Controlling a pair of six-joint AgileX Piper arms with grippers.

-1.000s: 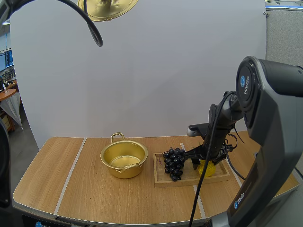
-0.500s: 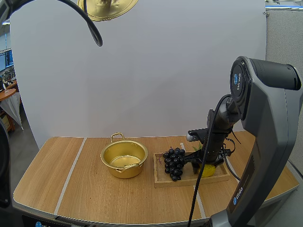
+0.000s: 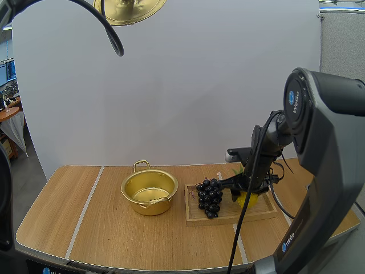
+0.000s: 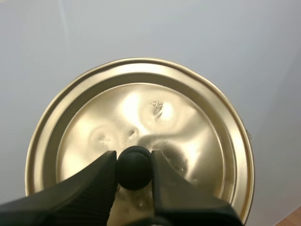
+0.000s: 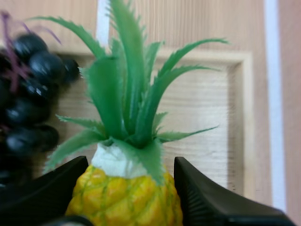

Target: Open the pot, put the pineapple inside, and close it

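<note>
Pinching the round black knob [image 4: 134, 168] of the shiny, dented gold lid [image 4: 141, 113] between the ribbed fingers of the left end effector [image 4: 134, 165], high above the worktop [image 3: 108, 228]. Clasping the pineapple [image 5: 124, 202] with the right end effector [image 5: 128, 188], fingers parted to its width, pressing its bumpy yellow sides under spiky green leaves, at the wooden tray [image 3: 228, 217] beside glossy dark grapes [image 3: 210, 197]. Standing open just left of the tray, the round gold pot [image 3: 149, 191].

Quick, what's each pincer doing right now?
Left pincer: shut on the black knob of the round golden metal lid.
Right pincer: shut on the yellow pineapple with green leaves.
</note>
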